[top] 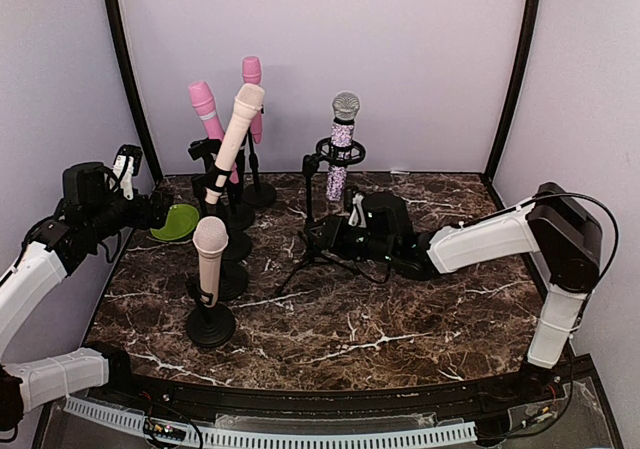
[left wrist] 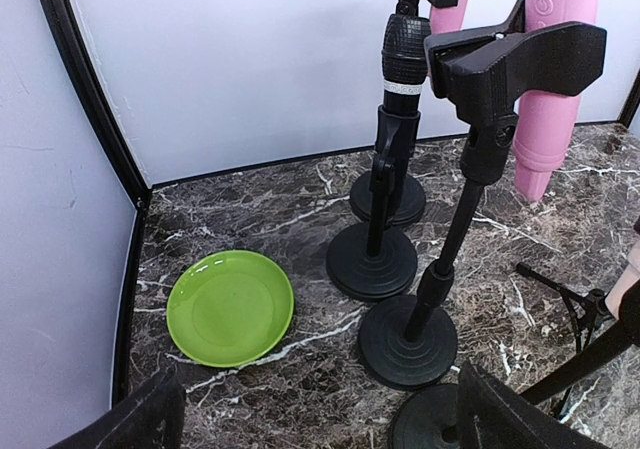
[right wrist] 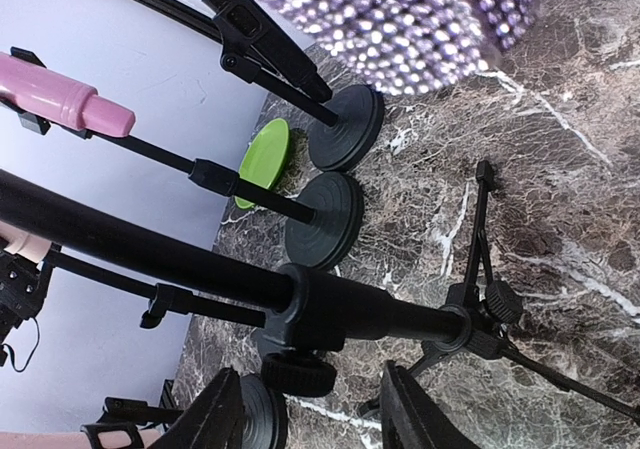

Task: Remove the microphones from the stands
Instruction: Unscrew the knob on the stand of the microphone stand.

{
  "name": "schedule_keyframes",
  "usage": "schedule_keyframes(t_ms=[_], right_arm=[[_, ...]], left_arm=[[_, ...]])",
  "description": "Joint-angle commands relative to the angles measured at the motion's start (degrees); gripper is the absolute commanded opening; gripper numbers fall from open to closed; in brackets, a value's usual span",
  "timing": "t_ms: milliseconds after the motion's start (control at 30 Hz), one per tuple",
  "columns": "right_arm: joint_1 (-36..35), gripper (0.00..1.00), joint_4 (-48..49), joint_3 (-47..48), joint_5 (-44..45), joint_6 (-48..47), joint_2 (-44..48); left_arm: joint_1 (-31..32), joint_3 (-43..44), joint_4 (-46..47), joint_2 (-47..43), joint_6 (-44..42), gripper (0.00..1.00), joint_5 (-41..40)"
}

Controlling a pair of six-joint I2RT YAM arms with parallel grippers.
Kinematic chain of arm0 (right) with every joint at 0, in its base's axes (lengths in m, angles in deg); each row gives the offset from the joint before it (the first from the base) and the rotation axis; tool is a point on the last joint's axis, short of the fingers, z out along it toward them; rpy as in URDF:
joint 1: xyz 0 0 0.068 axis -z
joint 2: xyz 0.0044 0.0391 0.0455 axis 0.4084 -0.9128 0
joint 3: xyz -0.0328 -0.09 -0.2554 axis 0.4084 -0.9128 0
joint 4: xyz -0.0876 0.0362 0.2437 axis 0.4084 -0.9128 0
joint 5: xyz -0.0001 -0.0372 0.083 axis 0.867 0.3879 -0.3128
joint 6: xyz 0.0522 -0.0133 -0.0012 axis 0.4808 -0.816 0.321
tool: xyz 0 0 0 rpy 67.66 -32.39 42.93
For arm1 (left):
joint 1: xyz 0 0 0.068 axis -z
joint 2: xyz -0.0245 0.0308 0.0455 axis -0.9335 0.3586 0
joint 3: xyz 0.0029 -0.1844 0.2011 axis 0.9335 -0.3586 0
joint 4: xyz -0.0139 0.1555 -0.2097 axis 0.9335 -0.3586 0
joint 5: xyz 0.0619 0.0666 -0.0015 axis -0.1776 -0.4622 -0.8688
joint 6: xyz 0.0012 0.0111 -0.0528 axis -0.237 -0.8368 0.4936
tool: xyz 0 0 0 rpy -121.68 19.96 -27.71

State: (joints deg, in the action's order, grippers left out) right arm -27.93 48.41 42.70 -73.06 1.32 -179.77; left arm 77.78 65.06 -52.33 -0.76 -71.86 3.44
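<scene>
Fingers of the right gripper (right wrist: pixel 310 394) are sitting partly closed on either side of the knob on the tripod stand (right wrist: pixel 150 254) pole; I cannot tell whether they are pinching it. The left gripper (left wrist: pixel 318 414) is hanging wide and empty near the green plate (left wrist: pixel 230 307). Farther back, the glitter microphone (top: pixel 342 141) is standing upright in the top of that stand. It is probably rigid, fairly weighty and rough-skinned, and likely best taken round the body just under the head.

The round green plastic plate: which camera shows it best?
The left wrist view: the round green plastic plate lies whole and unobstructed on the dark marble tabletop. The top external view shows it small, partly hidden by the left arm. The right wrist view catches only a foreshortened sliver behind black round stand bases.
</scene>
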Motion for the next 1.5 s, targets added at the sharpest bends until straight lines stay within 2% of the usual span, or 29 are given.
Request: schedule_keyframes(t_ms=[0,433,700,867,1033,1467], right_arm=[[-0.4,0.49,3.2,2.1,0.0,0.1,-1.0],[-0.6,0.28,2.5,3.6,1.9,-1.2,-2.3],[-0.6,0.19,-0.3,3.9,4.3,-2.0,-2.2],[-0.6,0.14,-3.5,4.9,5.9,-3.9,-1.7],[-0.7,0.05,-7.8,5.6,8.5,-6.7,-0.4],[-3.3,0.04,-26.3,14.0,21.3,-18.2,-0.4]], left_arm=[[-0.4,-0.5,1.0,-1.2,-0.8,0.96,0.3],[-0.4,-0.5,1.0,-1.4,-0.8,0.96,0.2],[-0.4,-0.6,0.9,-1.4,-0.8,0.96,0.3],[-0.4,-0.5,0.9,-1.4,-0.8,0.96,0.3],[-0.4,-0.5,0.9,-1.5,-0.8,0.96,0.3],[-0.4,-0.5,1.0,-1.4,-0.8,0.96,0.4]])
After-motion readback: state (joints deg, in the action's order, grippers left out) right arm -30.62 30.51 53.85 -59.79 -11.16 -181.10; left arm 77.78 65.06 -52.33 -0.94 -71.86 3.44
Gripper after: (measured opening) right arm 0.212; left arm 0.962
